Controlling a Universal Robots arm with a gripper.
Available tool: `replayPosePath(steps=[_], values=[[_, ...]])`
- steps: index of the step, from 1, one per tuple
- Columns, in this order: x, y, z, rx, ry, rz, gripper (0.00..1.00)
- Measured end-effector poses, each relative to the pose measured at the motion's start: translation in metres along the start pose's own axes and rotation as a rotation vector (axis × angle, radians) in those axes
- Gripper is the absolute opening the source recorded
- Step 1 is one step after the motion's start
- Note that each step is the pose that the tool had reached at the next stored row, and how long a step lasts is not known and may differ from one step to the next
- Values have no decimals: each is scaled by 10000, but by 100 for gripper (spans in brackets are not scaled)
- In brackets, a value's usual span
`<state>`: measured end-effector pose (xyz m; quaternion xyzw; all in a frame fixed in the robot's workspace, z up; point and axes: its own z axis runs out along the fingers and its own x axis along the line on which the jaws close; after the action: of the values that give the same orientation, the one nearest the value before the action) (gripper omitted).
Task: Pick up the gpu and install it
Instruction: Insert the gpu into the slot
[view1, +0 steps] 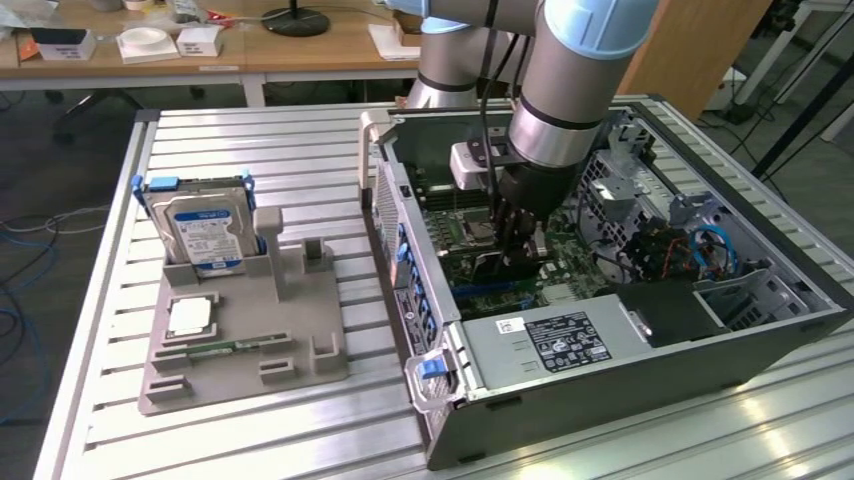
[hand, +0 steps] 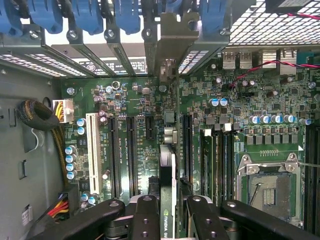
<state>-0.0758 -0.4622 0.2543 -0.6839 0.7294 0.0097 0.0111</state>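
While the arm reaches down into the open computer case (view1: 641, 392), I see the gripper (hand: 169, 221) clenched on the gpu (hand: 167, 175). The card is pinched edge-on between its fingers (hand: 145, 216) and stands upright over the motherboard (hand: 125, 105), among the expansion slots. I cannot tell whether it is seated.

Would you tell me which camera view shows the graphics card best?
The wrist view: the graphics card runs edge-on between the fingers of the gripper, over the motherboard. In the exterior view it is a dark shape under the gripper inside the computer case.
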Motion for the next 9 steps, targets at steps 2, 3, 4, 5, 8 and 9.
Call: replayPosePath(steps=[2, 3, 4, 5, 8, 9], values=[[0, 0, 0, 0, 0, 0, 26], [0, 0, 0, 0, 0, 0, 26], [0, 1, 0, 0, 0, 0, 26], [0, 1, 0, 0, 0, -1, 26], [0, 1, 0, -1, 0, -2, 26], [0, 2, -2, -6, -1, -1, 26]])
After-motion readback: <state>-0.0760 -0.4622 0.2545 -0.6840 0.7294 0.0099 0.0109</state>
